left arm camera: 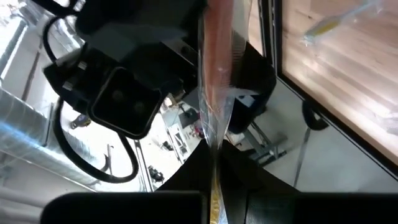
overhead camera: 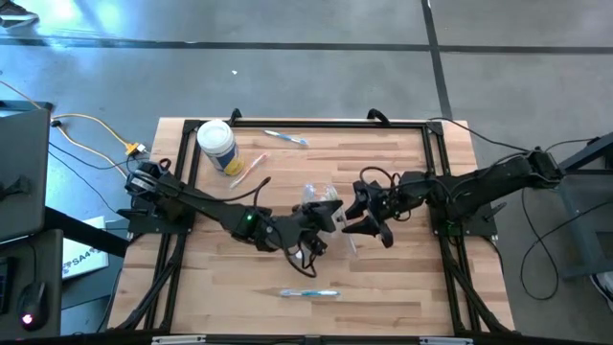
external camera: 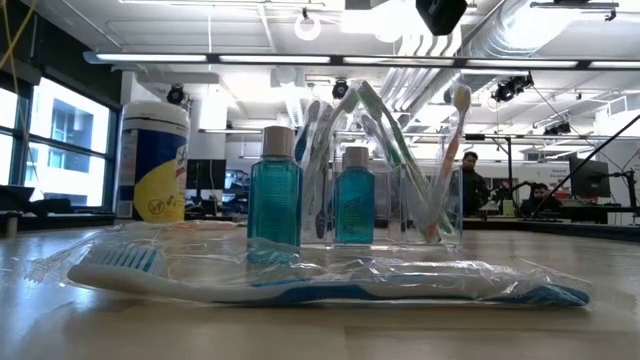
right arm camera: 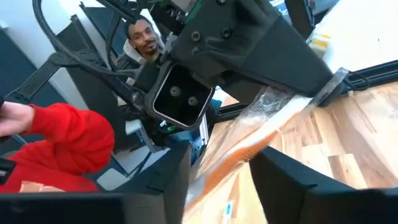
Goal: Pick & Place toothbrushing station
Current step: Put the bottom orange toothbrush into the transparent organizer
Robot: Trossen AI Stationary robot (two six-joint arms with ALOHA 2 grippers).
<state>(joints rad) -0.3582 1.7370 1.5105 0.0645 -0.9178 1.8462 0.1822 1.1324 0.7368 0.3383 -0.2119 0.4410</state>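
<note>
My table is a pale wooden butcher-block top with a black frame along its edges. On it, near the far left corner, stands a white-lidded canister with a yellow label, a pink-handled toothbrush lies just beside it, and a wrapped toothbrush lies close to the far edge. Near the front edge lies a blue-and-white toothbrush in clear wrap, and in the low view two small blue bottles with pale caps stand, one on the wood in front of a clear holder and one in it among toothbrushes.
</note>
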